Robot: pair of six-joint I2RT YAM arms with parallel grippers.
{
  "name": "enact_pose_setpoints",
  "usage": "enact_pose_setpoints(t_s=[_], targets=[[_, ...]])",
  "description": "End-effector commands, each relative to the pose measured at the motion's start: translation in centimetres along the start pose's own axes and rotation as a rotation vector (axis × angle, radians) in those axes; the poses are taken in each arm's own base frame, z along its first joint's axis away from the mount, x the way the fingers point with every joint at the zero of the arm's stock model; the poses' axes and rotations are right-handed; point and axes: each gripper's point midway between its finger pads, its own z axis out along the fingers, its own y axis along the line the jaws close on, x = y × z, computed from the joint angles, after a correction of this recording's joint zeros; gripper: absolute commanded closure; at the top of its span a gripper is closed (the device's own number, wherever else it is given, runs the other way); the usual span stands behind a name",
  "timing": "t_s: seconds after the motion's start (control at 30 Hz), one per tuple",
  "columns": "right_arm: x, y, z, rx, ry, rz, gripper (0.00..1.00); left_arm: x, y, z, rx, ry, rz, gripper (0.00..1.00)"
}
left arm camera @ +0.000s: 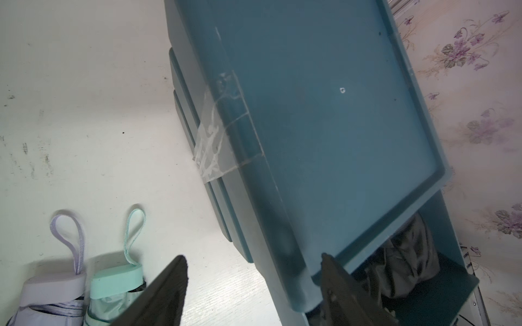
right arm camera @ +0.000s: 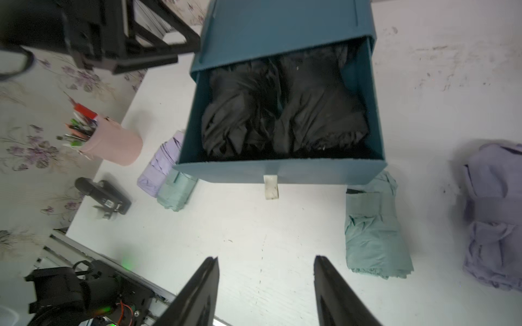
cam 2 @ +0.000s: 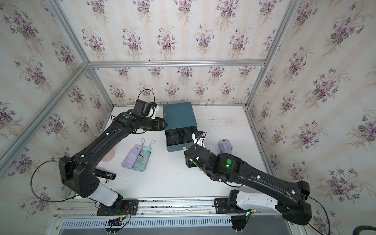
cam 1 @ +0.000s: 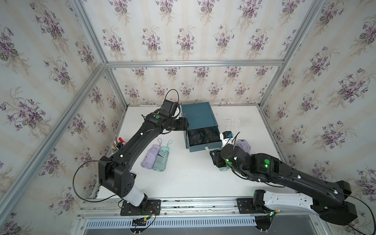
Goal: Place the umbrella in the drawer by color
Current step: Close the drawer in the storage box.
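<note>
Drawer standing open, both arms waiting empty.

The right jaws are hanging apart and empty over the desk (cam 1: 193, 179) just in front of the drawer (right arm camera: 282, 172), which is holding black umbrellas (right arm camera: 282, 107). The left jaws are also standing apart, either side of the cabinet (cam 1: 198, 115) corner above the drawer, gripping nothing I can see. I'm guessing the drawer is being pushed shut next. The mint umbrella (right arm camera: 375, 231) is lying just beside the drawer's front corner, its long axis running straight away from the drawer front. Which end is the handle, I can't tell. The jaws should later be closing across its middle, square to that axis, and not be carrying it into this black-filled drawer.
</note>
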Motion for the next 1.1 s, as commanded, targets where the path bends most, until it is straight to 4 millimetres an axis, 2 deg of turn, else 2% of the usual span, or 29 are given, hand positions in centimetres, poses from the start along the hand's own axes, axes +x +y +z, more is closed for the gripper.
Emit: enact_pose_setpoints(t_s=[0.0, 0.1, 0.3, 0.47, 0.63, 0.67, 0.83, 1.07], targets=[[-0.2, 1.4, 1.6, -0.038, -0.039, 0.028, 0.42, -0.3, -0.5, 1.2, 0.038, 0.02, 0.017, 0.26], [-0.3, 2.2, 3.3, -0.034, -0.051, -0.012, 0.43, -0.3, -0.4, 2.3, 0.043, 0.042, 0.026, 0.27], [-0.8, 1.3, 6.5, 0.001, -0.049, -0.01, 0.49, 0.6, 0.2, 4.2, 0.027, 0.107, 0.054, 0.36], [-1.7, 1.6, 7.6, -0.008, -0.053, -0.011, 0.74, 1.1, 1.5, 4.4, -0.039, 0.12, 0.085, 0.51], [-2.9, 2.8, 7.7, -0.021, -0.059, -0.021, 0.98, 1.1, 1.5, 3.9, -0.043, 0.117, 0.12, 0.55], [-3.2, 3.0, 7.6, -0.02, -0.064, -0.021, 1.0, 1.1, 1.5, 3.9, -0.044, 0.116, 0.123, 0.55], [-4.7, 3.8, 7.9, -0.01, -0.094, -0.032, 1.0, 1.4, 1.3, 3.7, -0.039, 0.12, 0.15, 0.58], [-6.8, 3.5, 10.7, 0.027, -0.128, -0.032, 1.0, 1.9, 0.6, 3.4, -0.01, 0.125, 0.203, 0.61]])
